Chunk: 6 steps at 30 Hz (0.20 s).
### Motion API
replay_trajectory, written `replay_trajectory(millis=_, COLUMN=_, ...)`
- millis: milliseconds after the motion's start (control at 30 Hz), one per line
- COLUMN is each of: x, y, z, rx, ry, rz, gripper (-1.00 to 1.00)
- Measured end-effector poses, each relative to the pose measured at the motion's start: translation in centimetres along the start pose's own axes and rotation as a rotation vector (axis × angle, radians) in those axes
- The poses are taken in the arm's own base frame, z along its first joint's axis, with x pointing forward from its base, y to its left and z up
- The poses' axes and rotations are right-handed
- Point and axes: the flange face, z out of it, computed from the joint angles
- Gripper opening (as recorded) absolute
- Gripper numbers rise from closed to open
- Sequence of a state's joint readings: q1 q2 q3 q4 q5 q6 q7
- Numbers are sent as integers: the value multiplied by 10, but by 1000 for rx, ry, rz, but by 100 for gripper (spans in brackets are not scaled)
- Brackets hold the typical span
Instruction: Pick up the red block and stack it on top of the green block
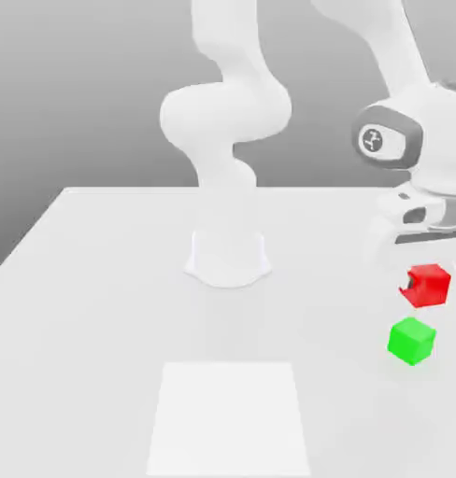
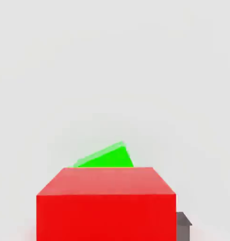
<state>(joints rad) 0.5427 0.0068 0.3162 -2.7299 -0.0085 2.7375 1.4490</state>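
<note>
My gripper point(image 1: 424, 273) is shut on the red block point(image 1: 430, 286) at the exterior view's right, and the small cube hangs between the fingers. The green block point(image 1: 411, 340) rests on the white table just below it in that view, with a small gap between the two cubes. In the hand view the red block point(image 2: 106, 202) is close and large. The green block point(image 2: 106, 157) peeks out from behind its upper edge, mostly hidden. A dark finger pad point(image 2: 183, 226) shows at the red block's side.
The arm's white base point(image 1: 228, 257) stands at the middle of the white table point(image 1: 101, 308). A paler square patch point(image 1: 230, 415) lies on the table in front of the base. The table's edge runs along the exterior view's left.
</note>
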Motion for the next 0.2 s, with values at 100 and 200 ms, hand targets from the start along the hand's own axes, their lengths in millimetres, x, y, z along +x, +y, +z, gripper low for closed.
replay_trajectory(millis=100, x=0, y=1, z=32, rx=0, ry=0, rz=2, gripper=-100)
replay_trajectory(millis=200, x=0, y=1, z=38, rx=0, ry=-1, rz=1, gripper=100)
